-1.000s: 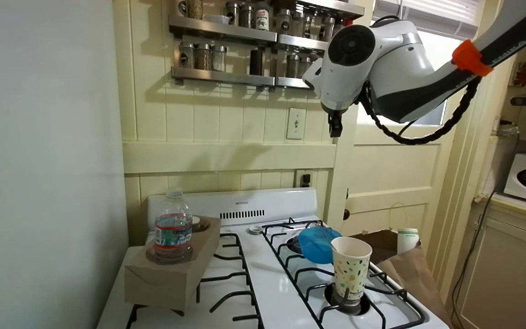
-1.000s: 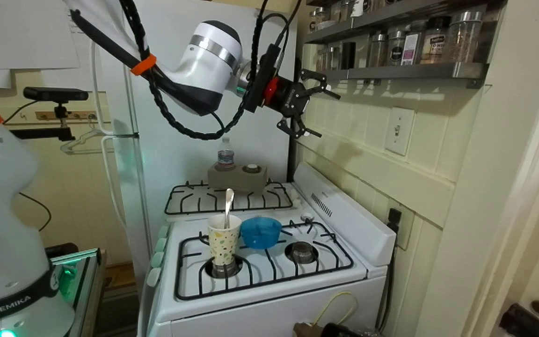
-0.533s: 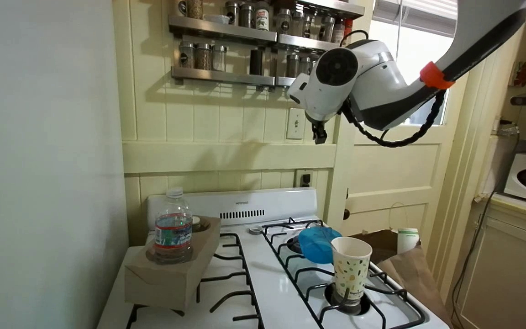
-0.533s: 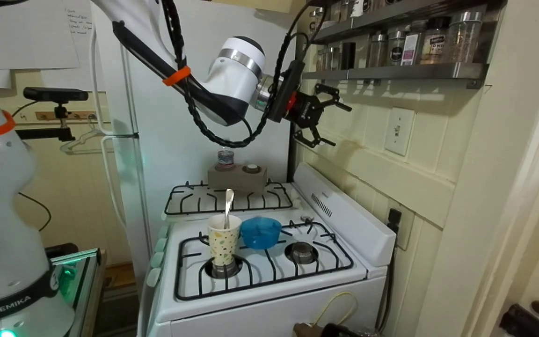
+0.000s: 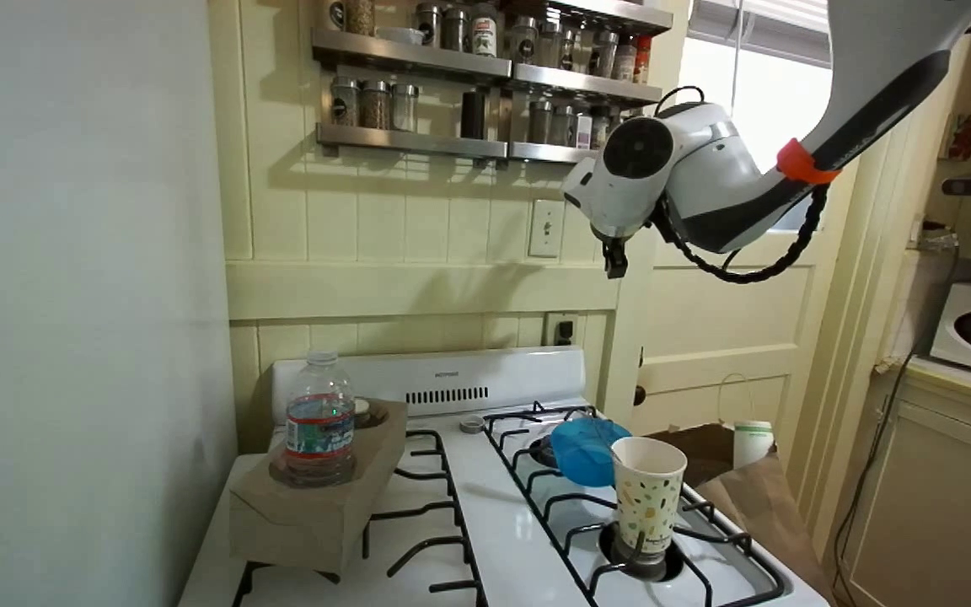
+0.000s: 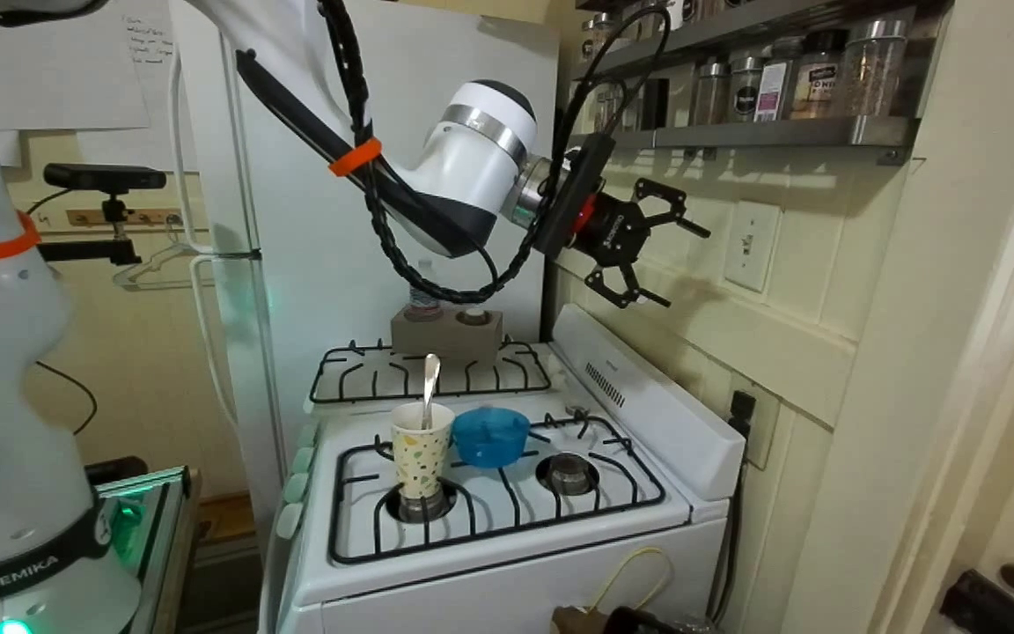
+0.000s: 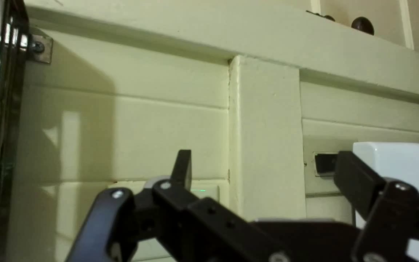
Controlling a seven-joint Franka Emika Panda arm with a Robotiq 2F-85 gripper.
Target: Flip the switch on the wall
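Note:
The switch is a small white plate with a tiny central toggle, seen in both exterior views. It sits on the cream panelled wall, which also shows in an exterior view and the wrist view. In the wrist view a plate edge shows behind one finger; its toggle is hidden. My gripper is open and empty, fingers wide apart, in the wrist view. In an exterior view the gripper points toward the wall, apart from the switch. It looks small in an exterior view.
Metal shelves with spice jars stand out above the switch. An outlet with a plug sits below. The stove holds a paper cup with a spoon, a blue bowl and a bottle in a cardboard box.
My gripper has moved closer to the switch and lower, right and down in an exterior view. The fingers have stayed open. The switch and the stove items have not moved.

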